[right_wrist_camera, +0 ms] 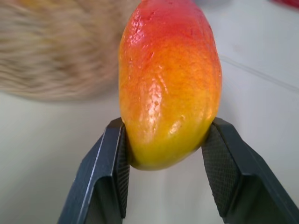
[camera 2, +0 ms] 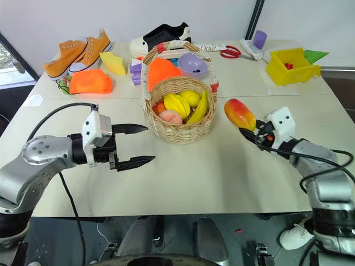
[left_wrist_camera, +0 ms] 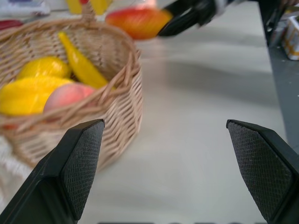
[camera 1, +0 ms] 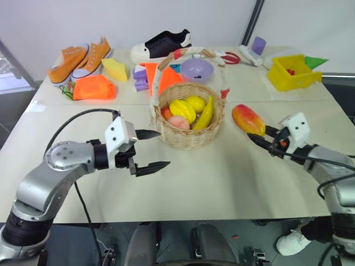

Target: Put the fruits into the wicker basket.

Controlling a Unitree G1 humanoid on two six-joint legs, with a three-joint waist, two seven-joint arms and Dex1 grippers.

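On the cluttered beige desk (camera 1: pixel 222 183), right fingers (right_wrist_camera: pixel 223 172) pinch only the mango's (right_wrist_camera: pixel 170 84) lower end beside the wicker basket (camera 1: pixel 188 136); it could slip. Left fingers (left_wrist_camera: pixel 79 163) gape empty.

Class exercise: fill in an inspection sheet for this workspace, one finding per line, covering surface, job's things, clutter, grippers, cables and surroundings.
Surface: pale table, bare near the robot.
Job's things: mango gripped right of the wicker basket; peach inside it with banana and yellow fruits.
Clutter: orange sneakers, black shoe, lavender bowl, yellow bin, scissors along the far edge.
Grippers: left gripper open, empty; right gripper shut on mango.
Cables: black cable looping over the left arm.
Surroundings: white wall behind.
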